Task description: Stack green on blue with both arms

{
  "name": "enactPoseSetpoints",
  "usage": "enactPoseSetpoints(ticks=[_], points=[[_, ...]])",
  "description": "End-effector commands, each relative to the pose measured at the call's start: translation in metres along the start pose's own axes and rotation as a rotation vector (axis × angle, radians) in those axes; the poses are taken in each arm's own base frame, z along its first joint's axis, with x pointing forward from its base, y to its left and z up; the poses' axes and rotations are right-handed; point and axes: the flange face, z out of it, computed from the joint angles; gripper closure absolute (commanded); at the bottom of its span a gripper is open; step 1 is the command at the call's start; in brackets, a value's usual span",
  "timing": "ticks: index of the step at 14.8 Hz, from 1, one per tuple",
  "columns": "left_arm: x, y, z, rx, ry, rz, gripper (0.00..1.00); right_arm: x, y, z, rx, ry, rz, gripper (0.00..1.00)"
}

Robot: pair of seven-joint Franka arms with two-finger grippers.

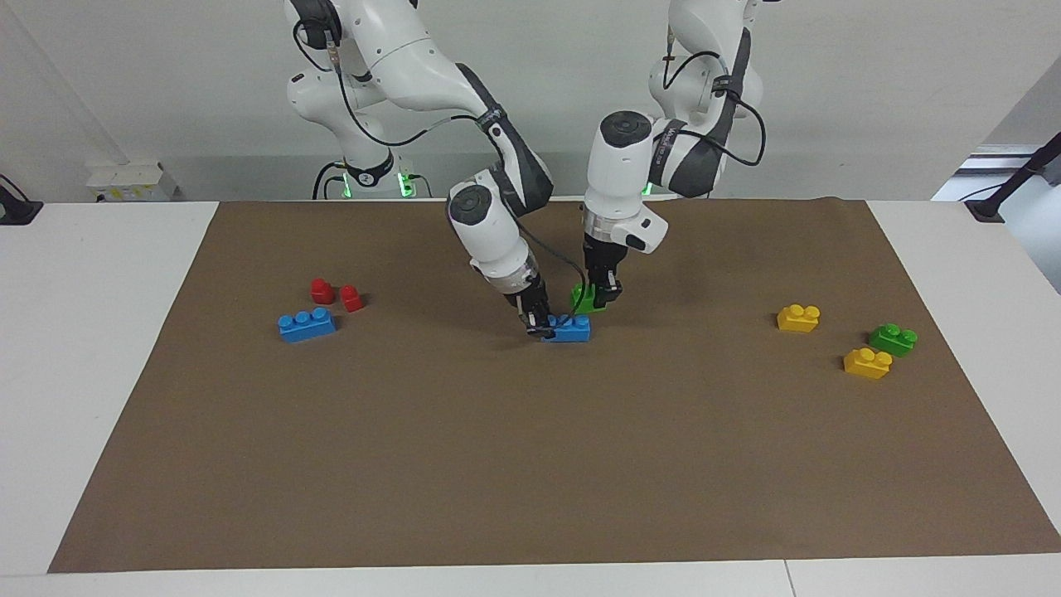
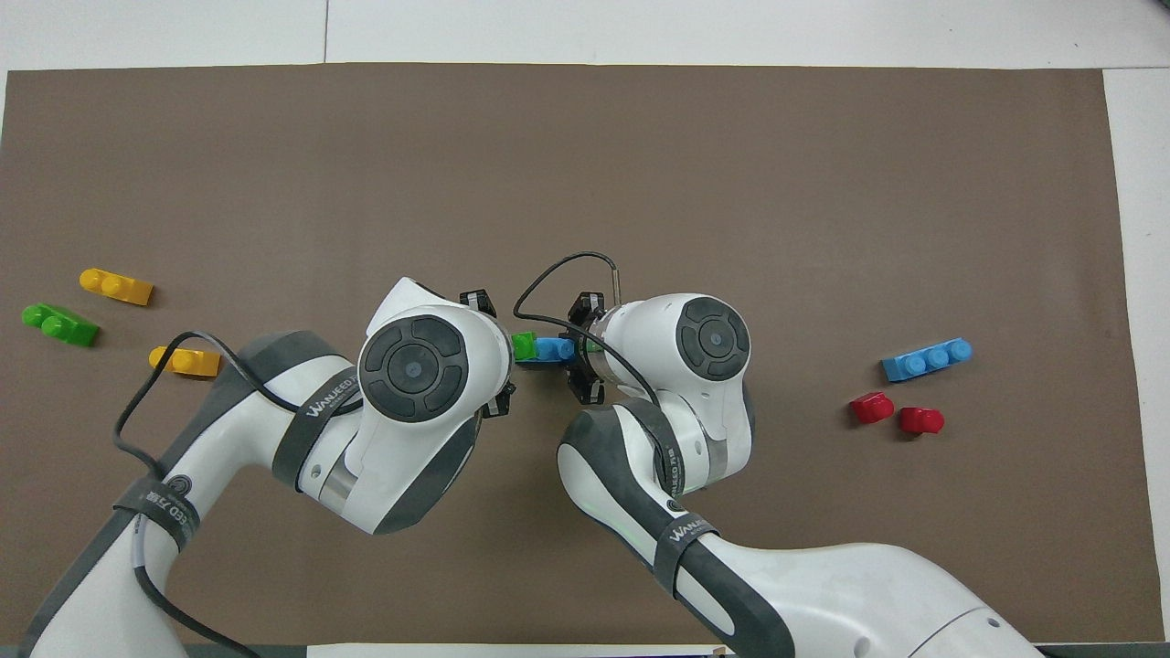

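- Right now, in the facing view, I see my right gripper (image 1: 540, 325) clamped on one end of the bright blue three-stud plastic brick (image 1: 572, 329), which sits low at mid-mat, on or just off the brown paper mat (image 1: 530, 464); I cannot tell which.
- My left gripper (image 1: 603, 292) grips the small bright green two-stud plastic brick (image 1: 587, 300), tilted, just beside the blue brick at its left-arm end and well above it, so the green must come across and down onto the studs.
- From the overhead view, the blue brick (image 2: 551, 349) runs lengthwise from one arm's end of the table toward the other, green (image 2: 524, 346) at its left-arm end.
- Both grippers (image 2: 489, 352) (image 2: 585, 347) meet there, each equally near.
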Motion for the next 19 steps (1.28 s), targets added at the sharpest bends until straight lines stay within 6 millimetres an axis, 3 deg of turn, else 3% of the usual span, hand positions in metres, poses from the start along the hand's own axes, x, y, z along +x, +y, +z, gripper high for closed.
enactPoseSetpoints(ticks=[1, 19], points=[[-0.005, -0.007, 0.018, -0.029, 0.011, -0.017, 1.0, 0.003, 0.003, 0.007, 0.013, -0.006, 0.023, 1.0], [-0.023, -0.02, 0.077, -0.053, 0.088, -0.016, 1.0, 0.004, -0.002, 0.005, 0.018, -0.008, 0.021, 1.0]])
